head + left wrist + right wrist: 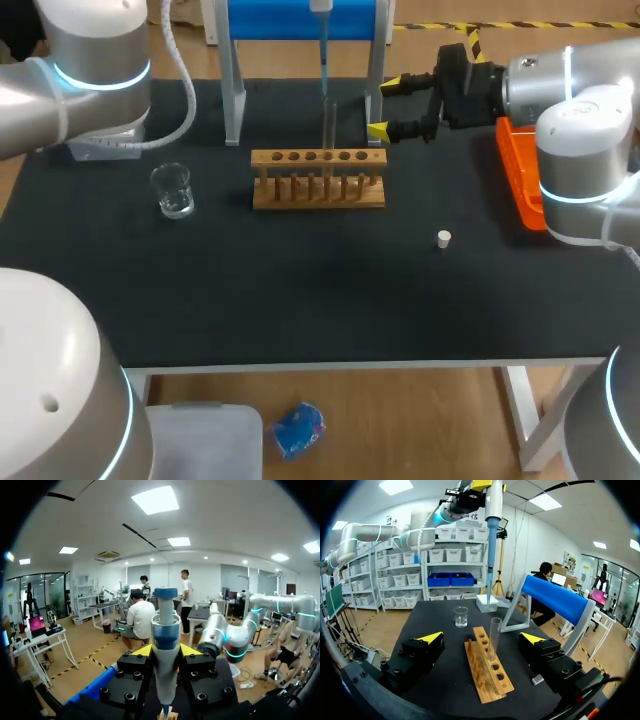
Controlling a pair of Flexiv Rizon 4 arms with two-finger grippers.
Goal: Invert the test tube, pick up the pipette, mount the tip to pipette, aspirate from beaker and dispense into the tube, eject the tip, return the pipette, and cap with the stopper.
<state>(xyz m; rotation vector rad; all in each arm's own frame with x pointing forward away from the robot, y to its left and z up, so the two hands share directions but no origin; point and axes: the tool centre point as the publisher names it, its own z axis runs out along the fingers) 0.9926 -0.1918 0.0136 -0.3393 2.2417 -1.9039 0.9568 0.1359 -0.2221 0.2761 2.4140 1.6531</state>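
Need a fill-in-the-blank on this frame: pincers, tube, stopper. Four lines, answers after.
1. The left pincer is shut on the ___.
2. The test tube stands upright in the wooden ___.
3. The right pincer is ___, holding nothing.
4. The white stopper lies on the table, nearer my ___ arm.
Missing words: pipette; rack; open; right.

Pipette (165, 645): white and blue, hanging vertical, point down, directly above the test tube (328, 125).
Test tube: clear glass, standing upright in the wooden rack (318, 190).
Beaker (172, 190): clear, sitting upright, well apart from the rack.
Stopper (444, 238): small, pale, lying apart on the rack's other side.
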